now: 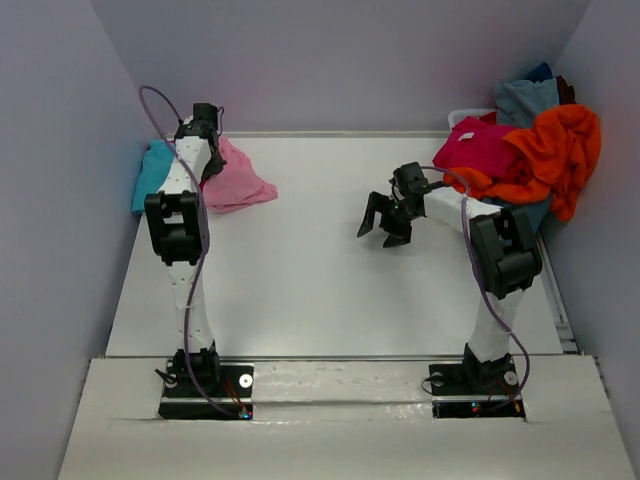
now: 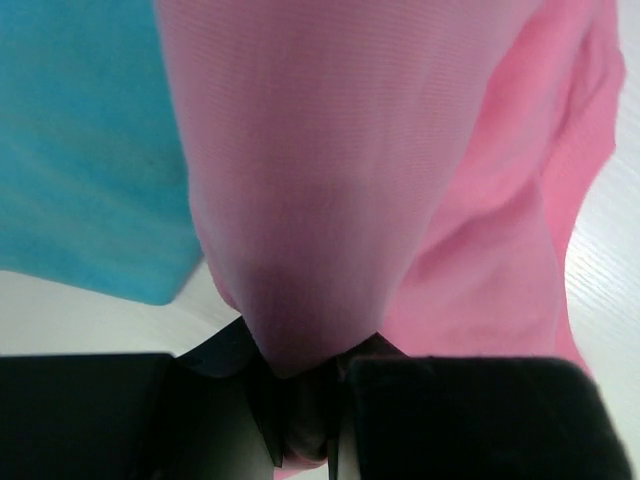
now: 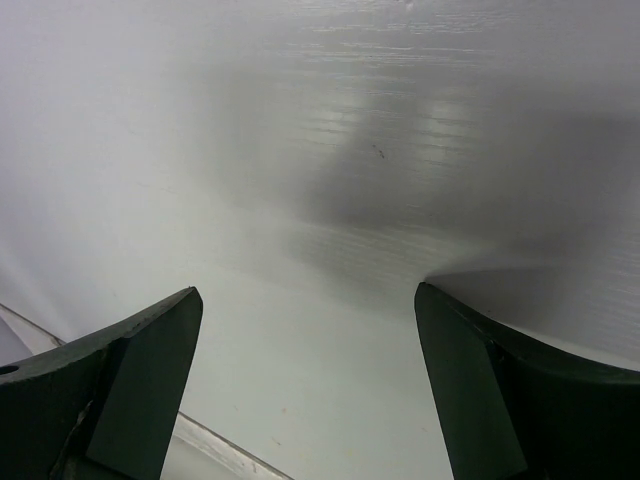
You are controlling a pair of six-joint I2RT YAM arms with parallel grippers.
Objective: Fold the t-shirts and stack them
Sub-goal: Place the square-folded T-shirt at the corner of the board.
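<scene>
Your white table (image 1: pixel 320 270) sits between lilac walls (image 1: pixel 60 150). At two o'clock lies the unfolded pile (image 1: pixel 530 150). At ten o'clock the pink shirt (image 1: pixel 245 182) bunches against the turquoise shirt (image 1: pixel 150 175). Your left gripper (image 2: pixel 300 410) pinches pink cloth; the right gripper (image 1: pixel 385 222) hangs spread wide, empty. You seem to be stacking pink: next, lay it flat and release. The pink's far edge is hidden.

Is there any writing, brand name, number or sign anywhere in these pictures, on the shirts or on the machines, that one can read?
No text can be read in any view.
The white tag on the magenta t-shirt: too small to read, if it is printed at all.
The light pink t-shirt and the turquoise t-shirt: plain cloth, no print showing.
The left arm's base and the right arm's base: no legible marking.
</scene>
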